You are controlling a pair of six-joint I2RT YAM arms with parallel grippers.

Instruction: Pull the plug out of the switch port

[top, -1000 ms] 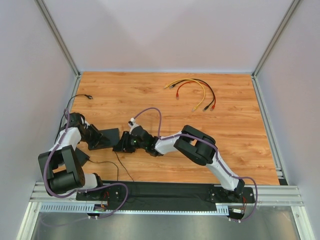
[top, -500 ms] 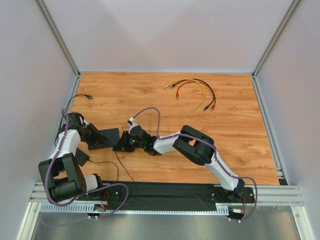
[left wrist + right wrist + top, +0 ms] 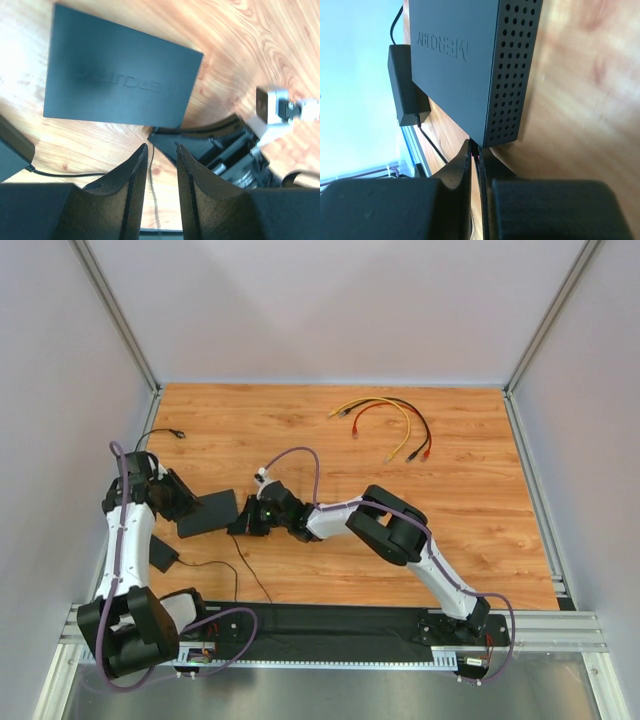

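The switch (image 3: 208, 512) lies flat at about 9 o'clock on the worktop (image 3: 470, 500), top face up. The right tool (image 3: 475, 150) is at the switch's 4 o'clock corner, its fingers pressed together right against the box. The plug is hidden behind them, so whether it is pinched cannot be told. The left tool (image 3: 161, 150) hangs near the switch's 9 o'clock end. Its fingers are a little apart with nothing between them, and its wrist view shows no contact with the box. By my judgement the grasp is only just made and the plug is not yet out. The pull away from the port remains, and the light box may slide along unless braced.
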